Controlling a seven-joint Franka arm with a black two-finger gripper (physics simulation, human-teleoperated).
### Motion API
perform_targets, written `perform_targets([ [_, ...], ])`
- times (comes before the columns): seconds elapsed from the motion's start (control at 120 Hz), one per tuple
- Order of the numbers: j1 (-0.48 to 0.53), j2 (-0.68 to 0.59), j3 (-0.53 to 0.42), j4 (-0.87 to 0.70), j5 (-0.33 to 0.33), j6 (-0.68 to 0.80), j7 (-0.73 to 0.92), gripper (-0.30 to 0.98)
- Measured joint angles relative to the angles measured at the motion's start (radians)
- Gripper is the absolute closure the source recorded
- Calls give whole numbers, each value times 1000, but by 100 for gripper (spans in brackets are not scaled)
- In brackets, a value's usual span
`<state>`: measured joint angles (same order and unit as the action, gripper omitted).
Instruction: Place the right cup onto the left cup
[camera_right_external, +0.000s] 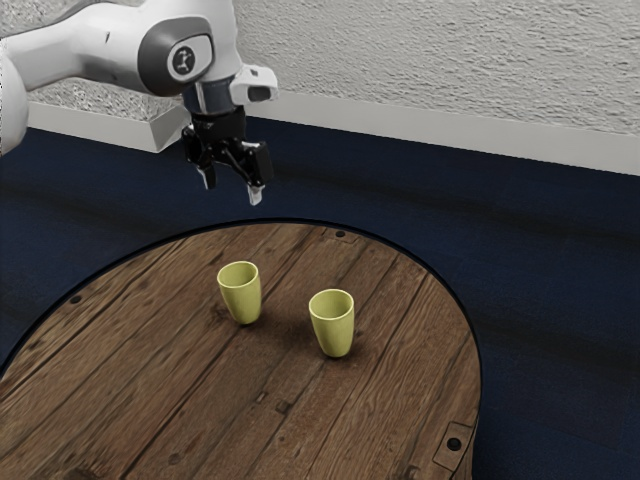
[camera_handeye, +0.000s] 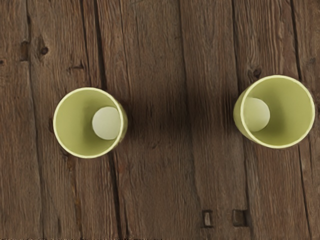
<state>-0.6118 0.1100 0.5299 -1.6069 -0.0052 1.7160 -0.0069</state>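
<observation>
Brown planks make up the round table (camera_right_external: 170, 380). On it the right cup (camera_right_external: 334, 328), yellow-green, stands upright, mouth up, long axis vertical, lower than the gripper (camera_right_external: 232, 188) and well apart from it, toward the exterior view's right. Near it, the left cup (camera_right_external: 241, 298) stands upright too. The gripper's fingers are spread, grasping nothing. Above, the arm's round badge (camera_right_external: 183, 60) bears a mark too small to read.

In the exterior view, the desk (camera_right_external: 150, 380) and the arm (camera_right_external: 100, 50) are cut by the edges, and the inside bottoms of one cup (camera_right_external: 242, 302) and the other cup (camera_right_external: 334, 334) are hidden behind their walls.
</observation>
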Motion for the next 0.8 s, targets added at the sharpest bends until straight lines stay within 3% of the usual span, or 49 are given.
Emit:
perform_targets([
  [0.092,2,36,-21,19,-16,-17,-1,0],
  [0.333,14,311,-128,179,-78,31,-5,0],
  [0.483,43,324,-244,83,-93,138,-16,0],
  [0.8,66,374,-315,-16,-116,317,-54,0],
])
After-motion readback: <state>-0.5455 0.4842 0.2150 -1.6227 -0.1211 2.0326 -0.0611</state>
